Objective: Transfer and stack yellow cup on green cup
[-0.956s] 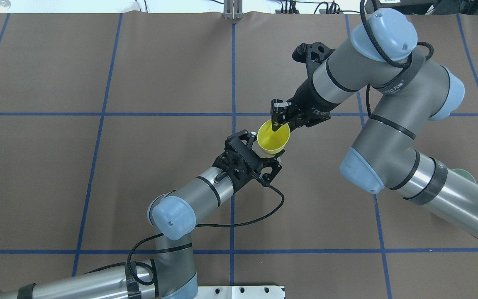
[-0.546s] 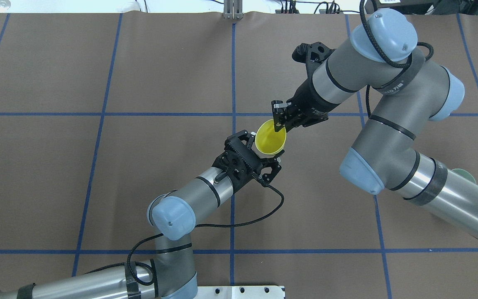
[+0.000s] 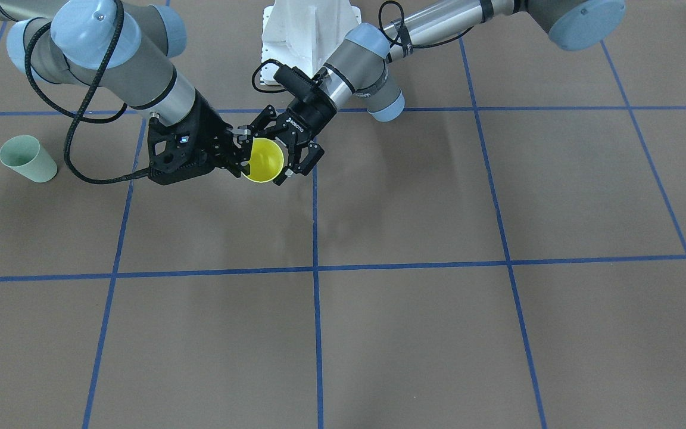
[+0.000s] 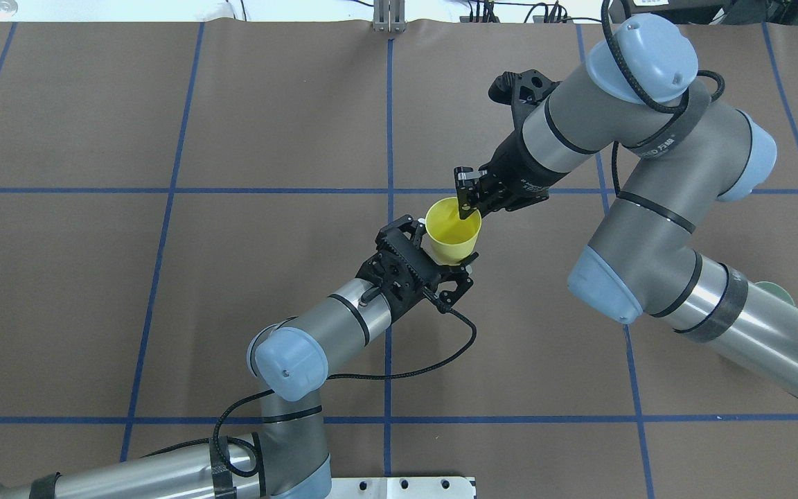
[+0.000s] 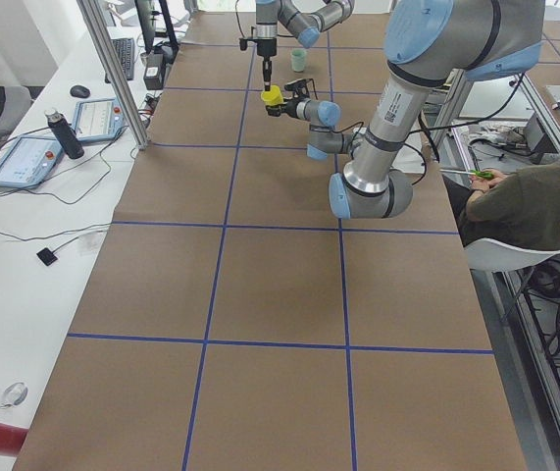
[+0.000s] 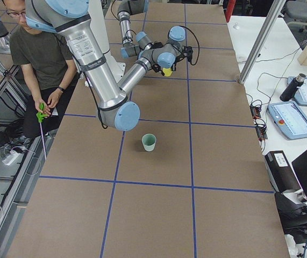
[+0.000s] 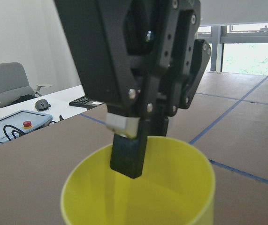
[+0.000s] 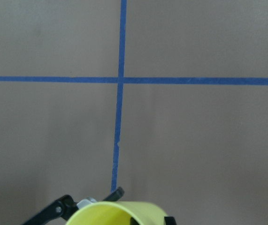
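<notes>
Since half a second ago the yellow cup (image 4: pixel 451 239) has rocked a little. Its mouth was turned more toward the overhead camera; now more of its side wall shows. Both arms sit nearly where they were.

Right pincer (image 4: pixel 468 206): comes down on the cup's far rim and is pinched onto the wall. The left wrist view shows one dark finger (image 7: pixel 126 157) hanging inside the cup against the wall, with its partner outside.

Left pincer (image 4: pixel 445 247): reaches in level from the robot's side, spread wide. Its two fingers flank the lower, narrower part of the cup, one on each side. We cannot tell whether either pad touches the plastic.

So the cup sits between the left fingers and hangs from the right ones by its rim. It is mouth up, leaning slightly, and clear of the table (image 4: pixel 163 277), close to the centre blue line.

The green cup (image 3: pixel 27 158) stands upright and alone on the table, well apart on the robot's right, beyond the right arm's elbow.
</notes>
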Available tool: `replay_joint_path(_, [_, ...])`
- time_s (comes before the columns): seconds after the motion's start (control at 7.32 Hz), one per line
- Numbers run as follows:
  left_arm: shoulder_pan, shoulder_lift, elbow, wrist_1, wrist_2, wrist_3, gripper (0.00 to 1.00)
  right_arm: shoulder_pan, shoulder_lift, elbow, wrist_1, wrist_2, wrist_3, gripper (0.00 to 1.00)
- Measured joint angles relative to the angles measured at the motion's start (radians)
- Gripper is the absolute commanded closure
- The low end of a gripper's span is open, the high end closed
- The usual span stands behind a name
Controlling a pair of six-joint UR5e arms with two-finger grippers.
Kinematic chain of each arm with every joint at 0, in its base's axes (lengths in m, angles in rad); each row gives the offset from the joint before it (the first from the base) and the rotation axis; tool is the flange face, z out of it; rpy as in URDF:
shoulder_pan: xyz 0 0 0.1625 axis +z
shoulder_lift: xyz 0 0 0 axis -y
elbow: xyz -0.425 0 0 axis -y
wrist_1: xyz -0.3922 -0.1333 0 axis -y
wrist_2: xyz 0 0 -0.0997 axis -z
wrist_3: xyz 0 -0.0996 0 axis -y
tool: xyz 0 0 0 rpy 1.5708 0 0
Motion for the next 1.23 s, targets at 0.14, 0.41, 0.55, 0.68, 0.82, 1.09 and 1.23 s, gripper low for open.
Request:
replay_joint_path(0.14, [-0.001, 0.001, -0.002, -0.001, 0.000, 0.000, 0.01, 0.030, -0.005, 0.000, -0.001, 0.004, -0.005, 1.00])
replay_joint_path(0.41, [-0.001, 0.001, -0.008, -0.001, 0.000, -0.001, 0.01, 0.061, -0.021, -0.001, -0.001, 0.005, -0.006, 1.00])
replay_joint_path(0.55, [-0.002, 0.001, -0.014, -0.001, 0.000, -0.002, 0.01, 0.080, -0.028, 0.005, -0.005, 0.007, -0.003, 1.00])
replay_joint_path(0.68, [-0.002, 0.001, -0.020, -0.001, 0.001, -0.003, 0.01, 0.113, -0.054, 0.027, -0.010, 0.008, 0.001, 1.00])
replay_joint_path(0.82, [-0.003, 0.001, -0.025, -0.001, 0.001, -0.004, 0.01, 0.150, -0.102, 0.062, -0.012, 0.005, 0.002, 1.00])
replay_joint_path(1.09, [-0.026, 0.002, -0.028, 0.003, 0.002, -0.011, 0.01, 0.230, -0.260, 0.166, -0.009, -0.044, -0.002, 1.00])
replay_joint_path(1.23, [-0.058, 0.003, -0.013, 0.007, 0.010, -0.033, 0.01, 0.248, -0.348, 0.227, -0.007, -0.095, -0.007, 1.00])
